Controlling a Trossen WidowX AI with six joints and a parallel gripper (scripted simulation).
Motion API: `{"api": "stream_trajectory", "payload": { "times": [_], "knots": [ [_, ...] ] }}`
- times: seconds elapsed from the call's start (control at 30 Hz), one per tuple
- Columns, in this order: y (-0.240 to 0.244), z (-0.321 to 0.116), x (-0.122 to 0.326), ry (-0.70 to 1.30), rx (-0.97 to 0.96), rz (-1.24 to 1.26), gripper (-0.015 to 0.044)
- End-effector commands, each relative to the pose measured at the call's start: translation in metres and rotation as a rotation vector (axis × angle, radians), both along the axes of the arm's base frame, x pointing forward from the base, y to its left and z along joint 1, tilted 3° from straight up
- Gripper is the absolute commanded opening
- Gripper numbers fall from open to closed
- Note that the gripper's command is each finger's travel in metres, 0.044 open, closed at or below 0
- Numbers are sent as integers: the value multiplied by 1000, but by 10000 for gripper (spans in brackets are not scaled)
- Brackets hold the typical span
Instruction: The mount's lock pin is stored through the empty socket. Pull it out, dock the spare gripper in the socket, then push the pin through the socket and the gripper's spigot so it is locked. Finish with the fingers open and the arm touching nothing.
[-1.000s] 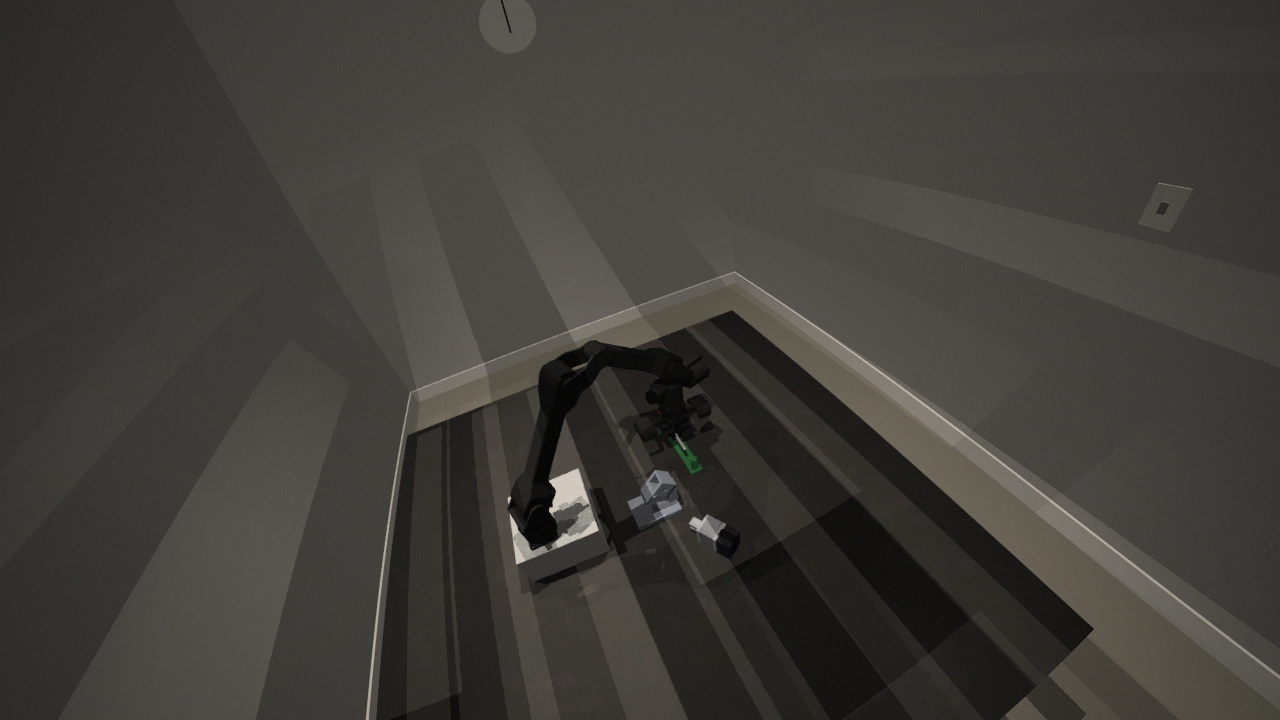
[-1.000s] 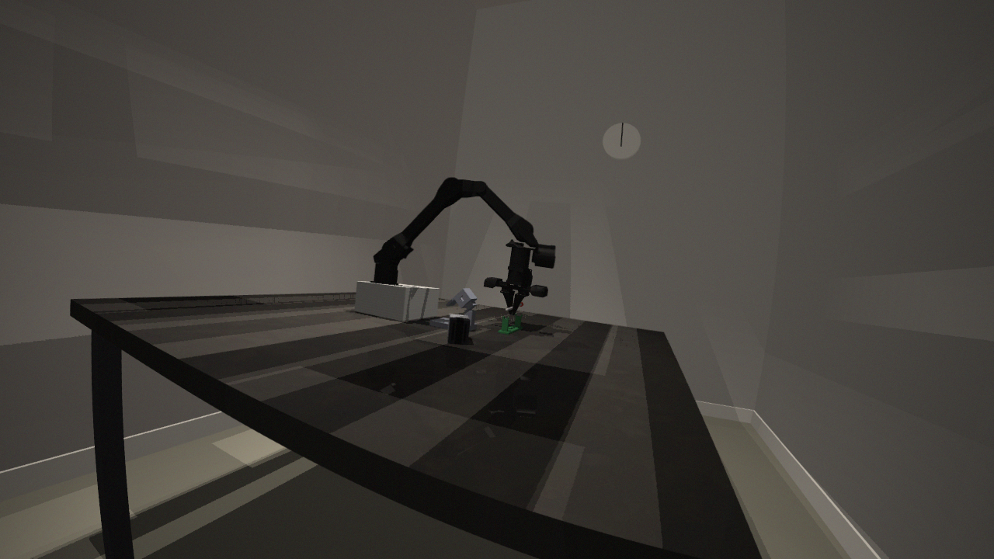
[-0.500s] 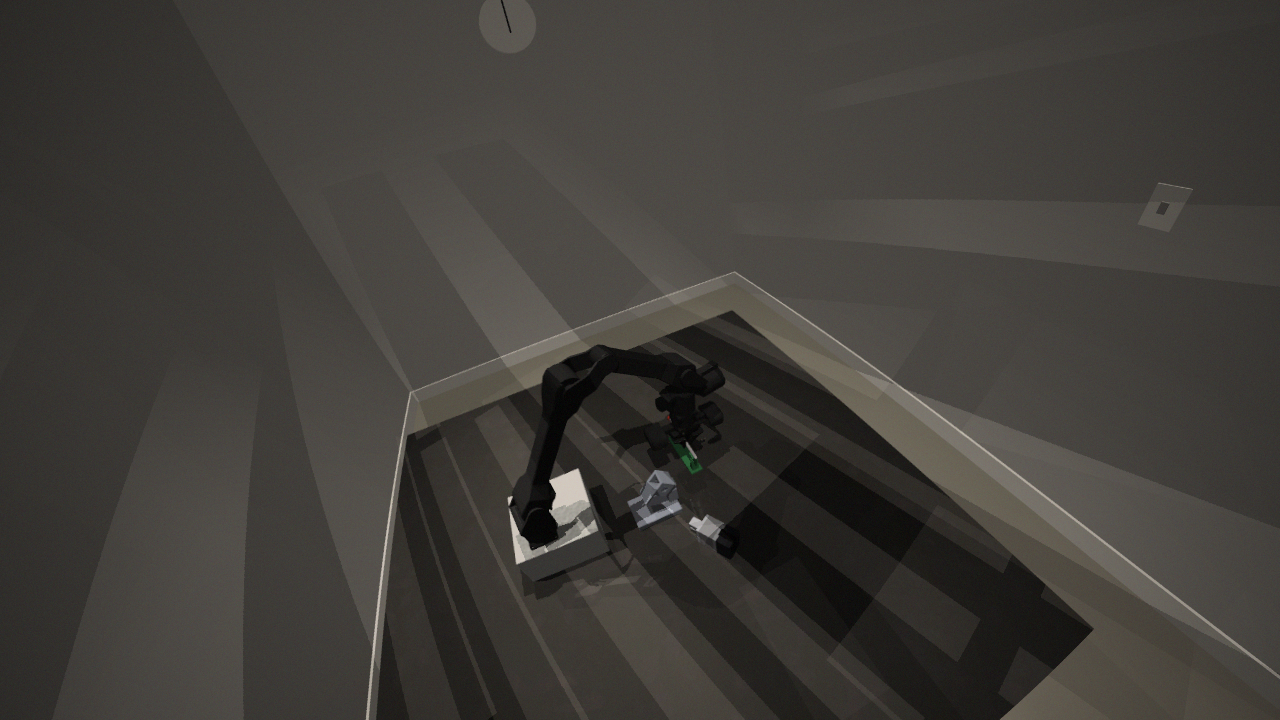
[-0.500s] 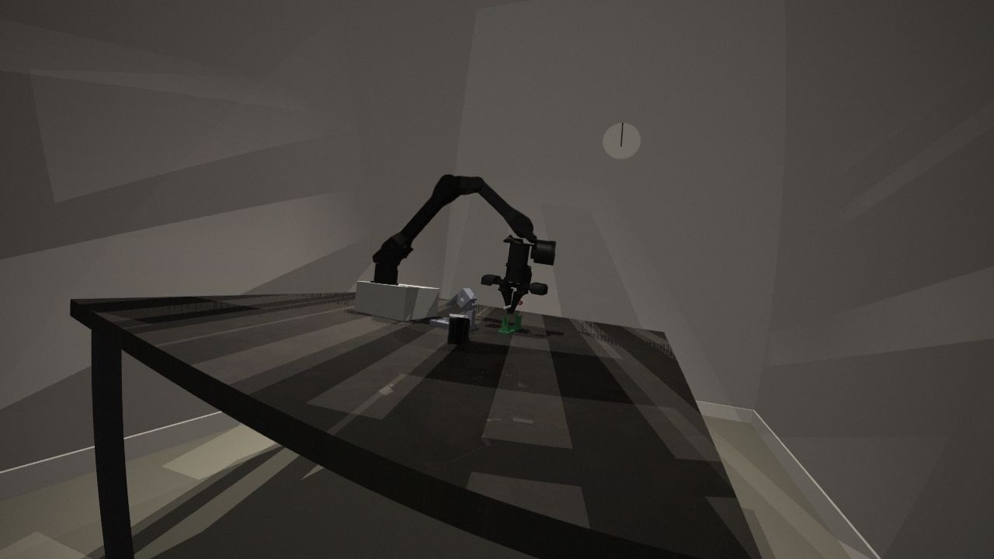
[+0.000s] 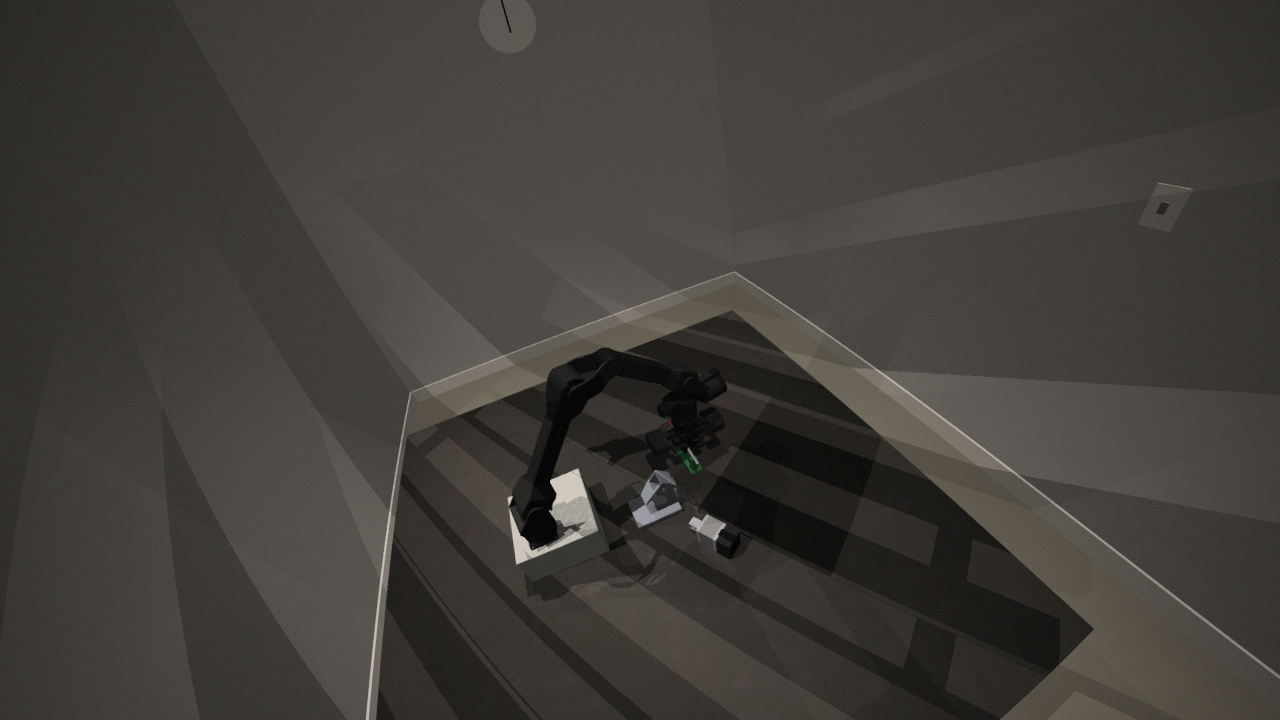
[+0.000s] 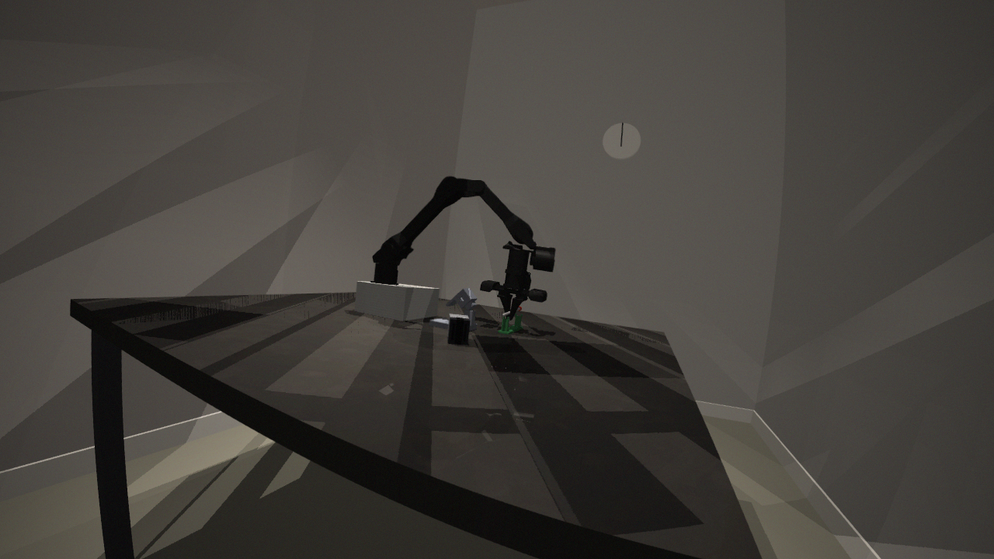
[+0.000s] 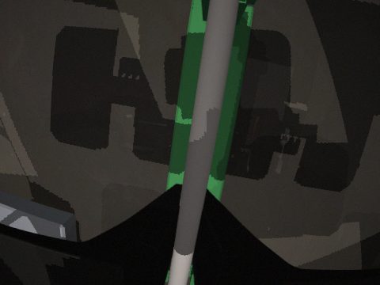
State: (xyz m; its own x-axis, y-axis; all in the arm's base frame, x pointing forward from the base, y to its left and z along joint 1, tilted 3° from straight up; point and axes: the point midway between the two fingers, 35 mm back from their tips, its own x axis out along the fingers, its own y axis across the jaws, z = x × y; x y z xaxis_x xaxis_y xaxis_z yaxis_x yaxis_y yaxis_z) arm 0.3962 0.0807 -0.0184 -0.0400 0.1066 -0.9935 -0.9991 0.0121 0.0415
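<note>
A round disc (image 5: 499, 34) (image 6: 629, 144), pale, with one thin dark line from its upper edge to near its centre, is mounted on the grey wall (image 5: 617, 134) (image 6: 542, 83). A pale switch plate (image 5: 1171, 198) with a dark centre occupies another wall. The table (image 5: 805, 528) (image 6: 465, 410) (image 7: 123, 168) is dark, crossed by light and shadow; one leg (image 6: 109, 431) stands before me. A light-edged baseboard (image 5: 572, 343) (image 6: 726, 411) borders the yellowish floor (image 5: 1136, 644) (image 6: 41, 518).
</note>
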Motion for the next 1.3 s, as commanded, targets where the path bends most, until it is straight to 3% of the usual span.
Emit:
{"api": "stream_trajectory", "payload": {
  "times": [0.0, 1.27],
  "knots": [
    [0, -5, 1, -3, 0, 4, 0],
    [0, -19, 0, 5, -1, 5, 0]
  ]
}}
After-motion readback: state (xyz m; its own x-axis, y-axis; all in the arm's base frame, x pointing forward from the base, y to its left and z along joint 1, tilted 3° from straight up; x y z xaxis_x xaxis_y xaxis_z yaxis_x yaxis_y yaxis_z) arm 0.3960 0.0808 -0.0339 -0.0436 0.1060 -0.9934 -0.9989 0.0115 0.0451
